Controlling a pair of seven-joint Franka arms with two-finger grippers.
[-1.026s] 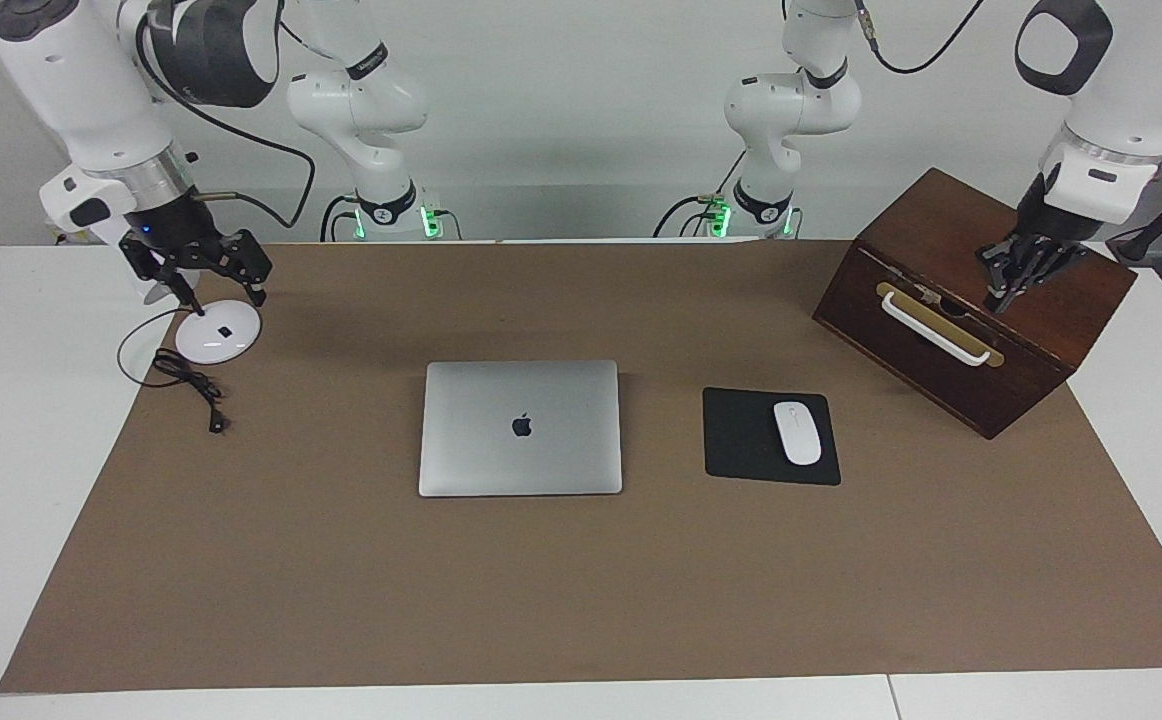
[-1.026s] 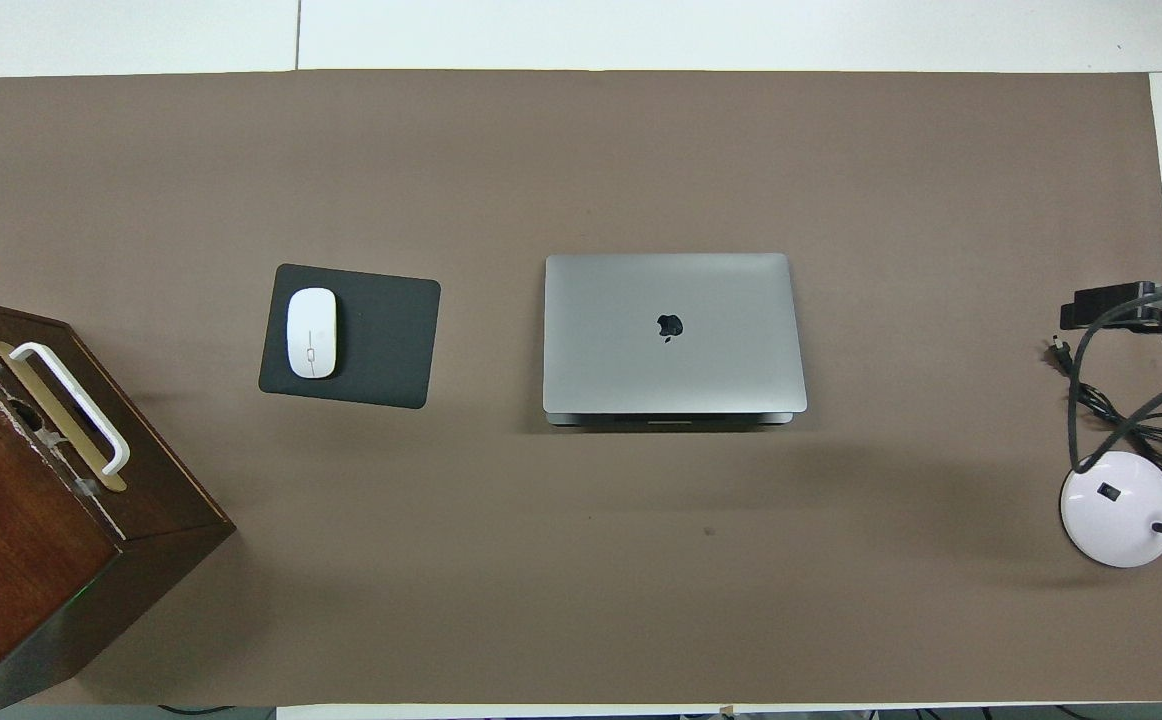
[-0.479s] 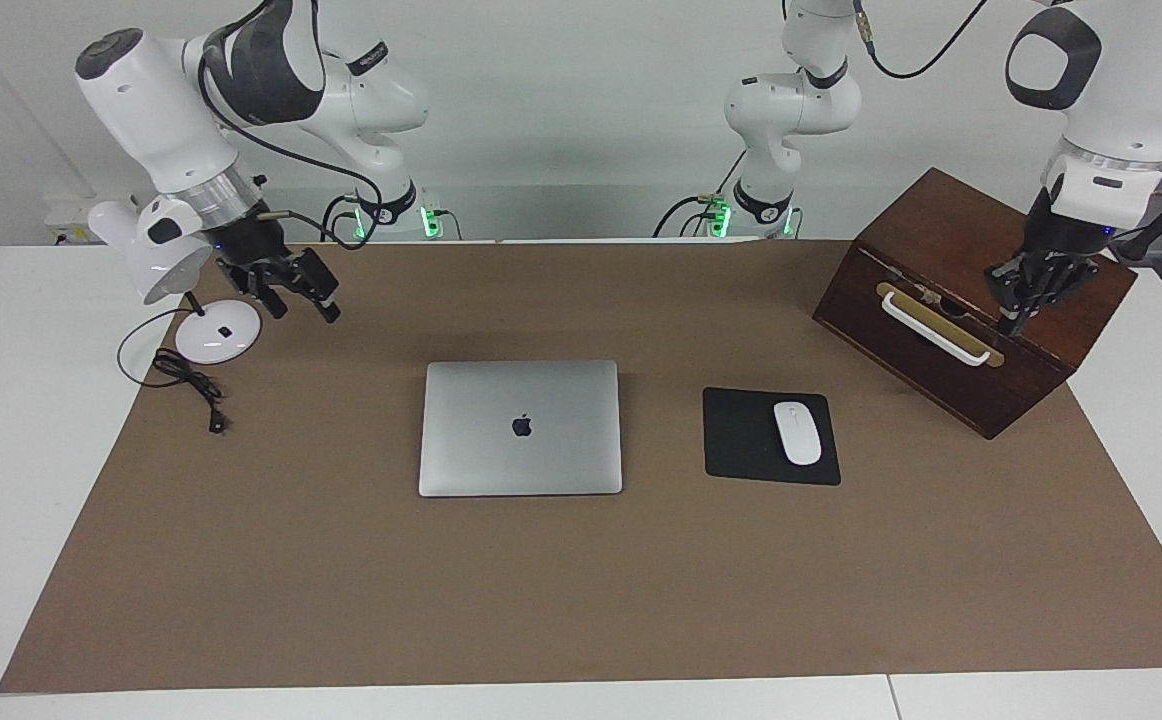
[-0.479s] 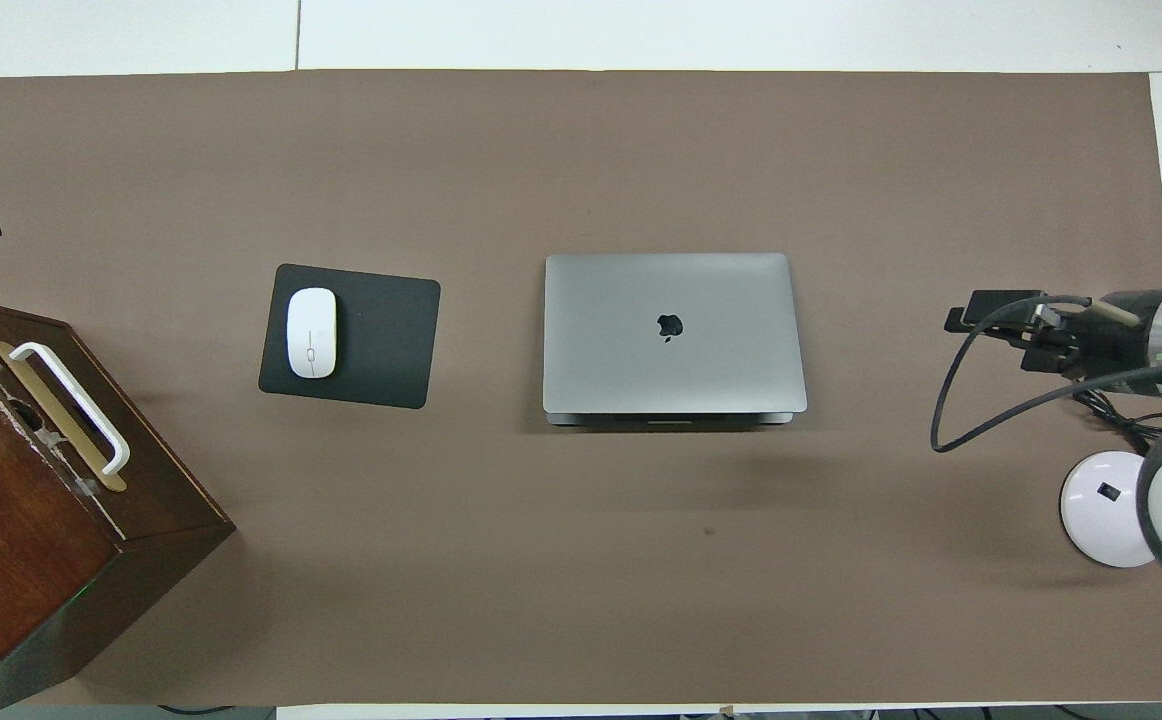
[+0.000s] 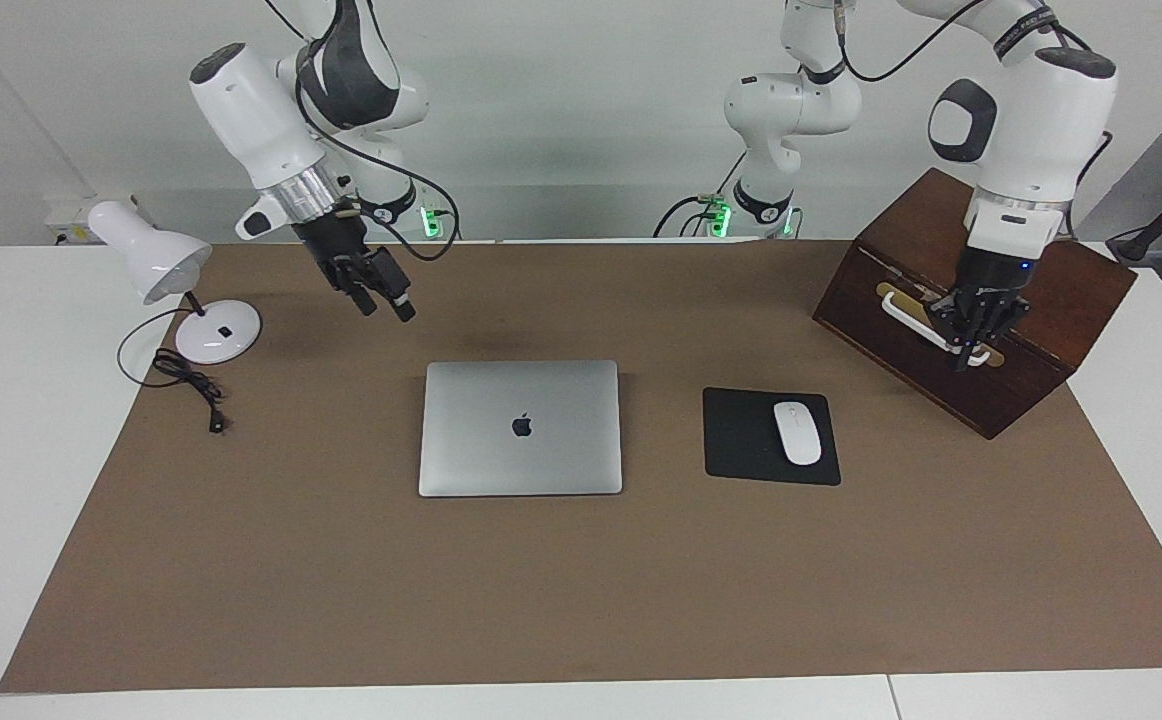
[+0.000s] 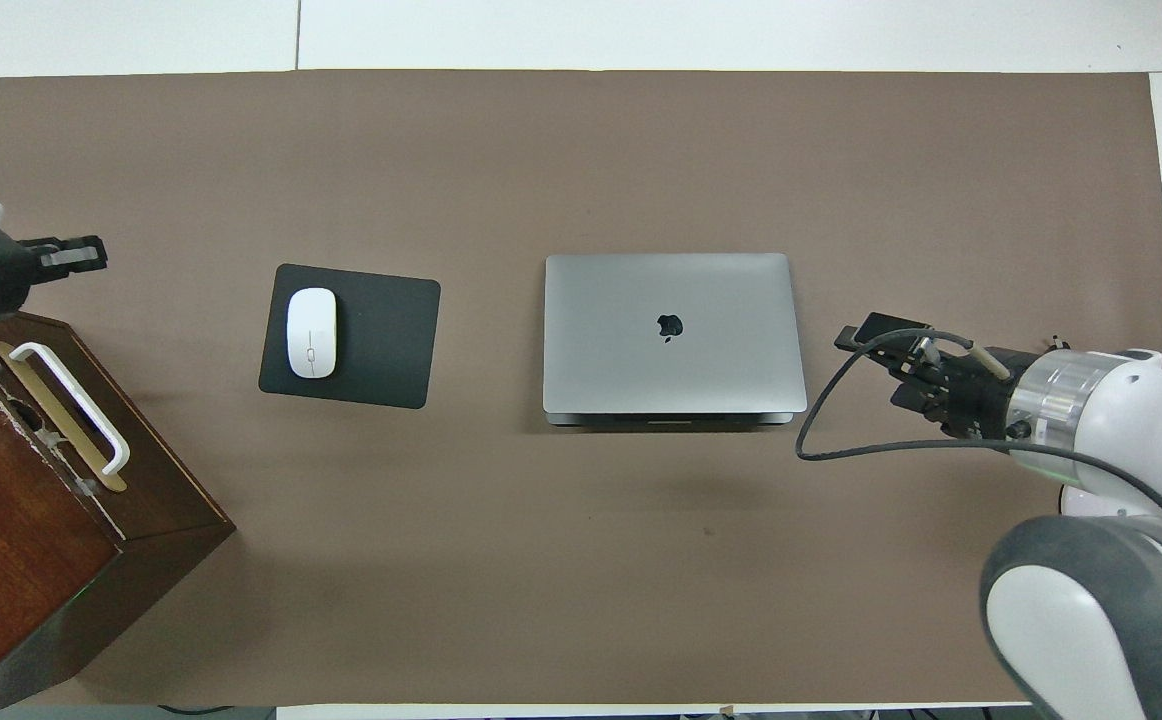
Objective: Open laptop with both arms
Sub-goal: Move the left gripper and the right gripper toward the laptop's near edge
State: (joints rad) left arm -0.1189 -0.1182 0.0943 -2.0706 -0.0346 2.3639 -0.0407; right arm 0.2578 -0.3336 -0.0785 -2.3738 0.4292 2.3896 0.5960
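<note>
Laptop [image 5: 520,428] closed, dark apple logo [image 5: 522,426] on lid

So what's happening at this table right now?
Nothing is being handled yet. The laptop lies closed on the brown mat. The right gripper hangs in the air over the mat between the desk lamp and the laptop. The left gripper, jaws shut, is over the wooden box near its white handle.
</note>
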